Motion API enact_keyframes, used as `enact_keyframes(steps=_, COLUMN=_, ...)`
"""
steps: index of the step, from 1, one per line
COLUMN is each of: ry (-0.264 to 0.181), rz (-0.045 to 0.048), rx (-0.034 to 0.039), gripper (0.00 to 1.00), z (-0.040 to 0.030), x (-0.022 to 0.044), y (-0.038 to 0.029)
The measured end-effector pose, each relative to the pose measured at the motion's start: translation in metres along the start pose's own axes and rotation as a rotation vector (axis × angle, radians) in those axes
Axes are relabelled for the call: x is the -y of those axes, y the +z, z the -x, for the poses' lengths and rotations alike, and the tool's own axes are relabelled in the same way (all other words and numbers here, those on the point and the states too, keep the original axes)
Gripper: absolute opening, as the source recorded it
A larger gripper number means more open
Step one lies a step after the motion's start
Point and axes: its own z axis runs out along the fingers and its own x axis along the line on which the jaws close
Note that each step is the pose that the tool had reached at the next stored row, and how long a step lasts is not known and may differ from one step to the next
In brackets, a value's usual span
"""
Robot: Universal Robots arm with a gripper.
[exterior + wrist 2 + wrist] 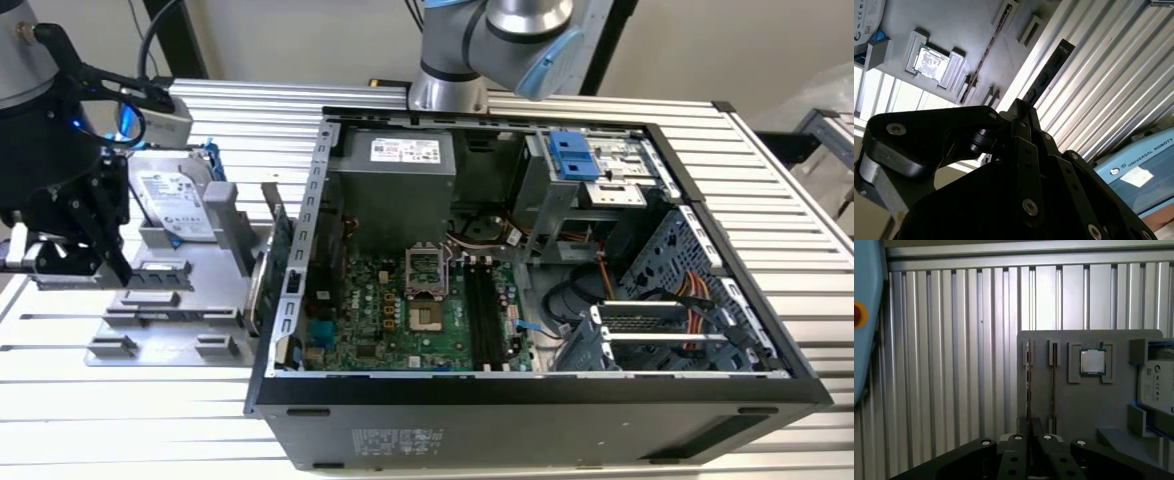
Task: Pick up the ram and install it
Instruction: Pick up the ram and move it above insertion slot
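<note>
Dark and thin, the ram [1051,70] is pinched at one end between the jaws of the gripper [1021,107] and is held in the air over the grey tray [954,25]. A square silver chip [930,61] and a hard drive [174,200] are seated on the tray. The open computer case [534,430] is seen towards the exterior view's right.

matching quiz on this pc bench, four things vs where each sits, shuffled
1. long thin dark ram stick
2. small square silver chip
3. silver hard drive in a blue frame
4. open black computer case

A. in a square recess of the grey tray
B. on the ribbed metal table beside the tray
C. between the gripper's jaws
D. in brackets on the tray, beside the chip

Pairs: 1-C, 2-A, 3-D, 4-B
</note>
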Motion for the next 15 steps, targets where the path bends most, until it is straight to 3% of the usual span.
enact_keyframes(steps=1, ry=0.000, rz=0.0001, rx=0.0008, gripper=0.00, z=0.0000, x=0.0000, y=0.0000)
enact_keyframes(steps=3, ry=0.000, rz=0.0002, rx=0.0138, gripper=0.00, z=0.0001, x=0.0000, y=0.0000)
enact_keyframes(steps=7, ry=-0.001, rz=0.0015, rx=0.0615, gripper=0.00, z=0.0000, x=0.0000, y=-0.0001)
enact_keyframes(steps=8, ry=-0.001, rz=0.0015, rx=0.0675, gripper=0.00, z=0.0000, x=0.0000, y=-0.0002)
enact_keyframes(steps=15, ry=-0.001, rz=0.0032, rx=0.0682, gripper=0.00, z=-0.0003, x=-0.0001, y=-0.0044)
